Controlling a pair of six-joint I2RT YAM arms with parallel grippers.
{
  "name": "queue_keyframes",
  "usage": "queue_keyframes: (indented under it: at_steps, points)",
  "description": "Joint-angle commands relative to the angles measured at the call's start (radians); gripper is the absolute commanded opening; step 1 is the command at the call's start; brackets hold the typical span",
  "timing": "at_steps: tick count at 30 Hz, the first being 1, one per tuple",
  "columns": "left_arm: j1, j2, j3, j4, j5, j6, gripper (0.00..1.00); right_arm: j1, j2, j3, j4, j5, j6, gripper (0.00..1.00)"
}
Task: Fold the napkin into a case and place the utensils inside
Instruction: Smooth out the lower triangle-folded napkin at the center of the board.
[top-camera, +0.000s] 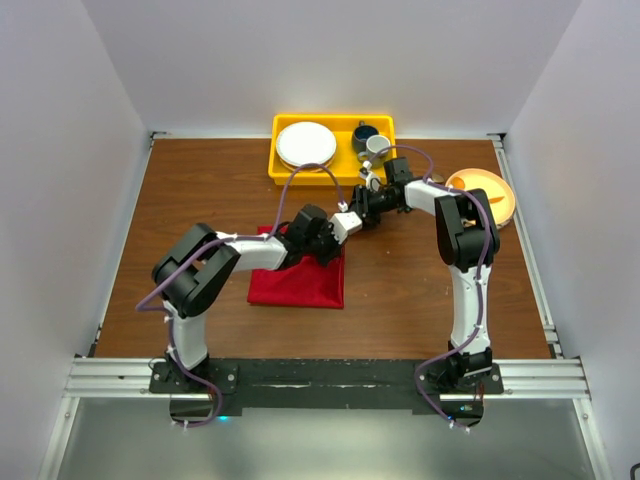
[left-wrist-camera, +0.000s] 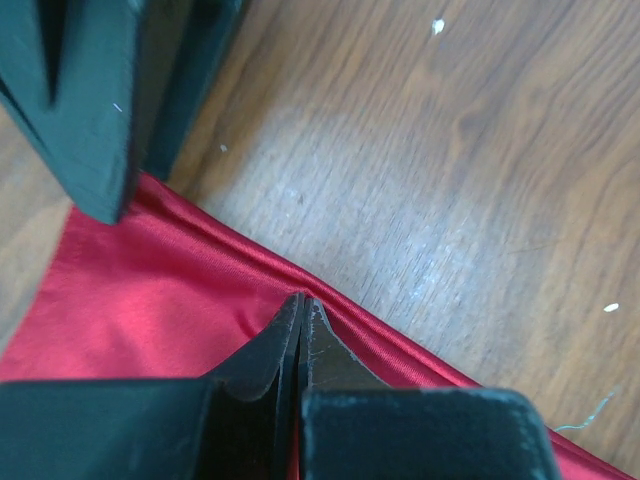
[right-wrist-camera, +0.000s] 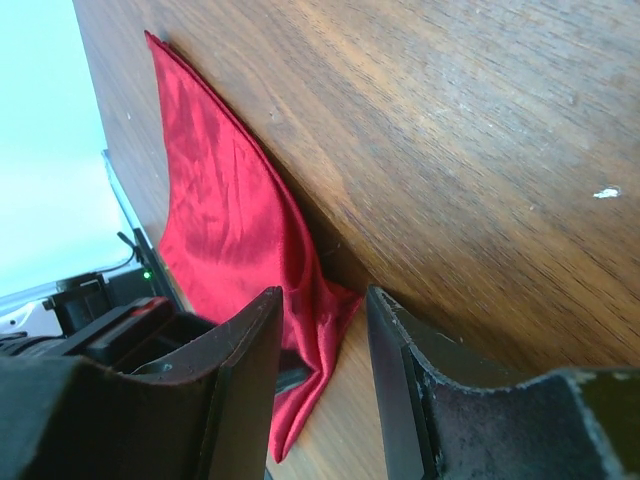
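Note:
The red napkin lies partly folded on the wooden table, left of centre. My left gripper is at its far right corner and is shut on the cloth's edge, its tips pressed together. In the right wrist view that corner of the napkin is lifted into a peak. My right gripper is open, its jaws on either side of the lifted corner. Its dark fingers show in the left wrist view. No pouch shape has formed. The gold utensils cannot be made out.
A yellow tray at the back edge holds a white plate and a dark and a light cup. An orange plate sits at the right. White walls close in on both sides of the table.

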Motion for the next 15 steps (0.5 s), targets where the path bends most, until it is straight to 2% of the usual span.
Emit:
queue_keyframes:
  at_steps: [1,6,10,15]
  points:
    - [-0.006,0.004,0.031,0.058,0.01,0.002,0.0,0.002,0.073,-0.005,-0.02,0.129,-0.032,0.42]
    - [0.011,-0.085,0.009,0.044,0.067,-0.013,0.0,0.003,0.07,-0.016,-0.024,0.149,-0.053,0.29]
    - [0.026,-0.158,-0.002,-0.009,0.066,-0.001,0.02,0.003,0.077,-0.01,-0.023,0.15,-0.052,0.27]
    - [0.035,-0.122,0.012,-0.054,0.033,0.048,0.01,0.003,0.073,-0.015,-0.014,0.144,-0.049,0.27]
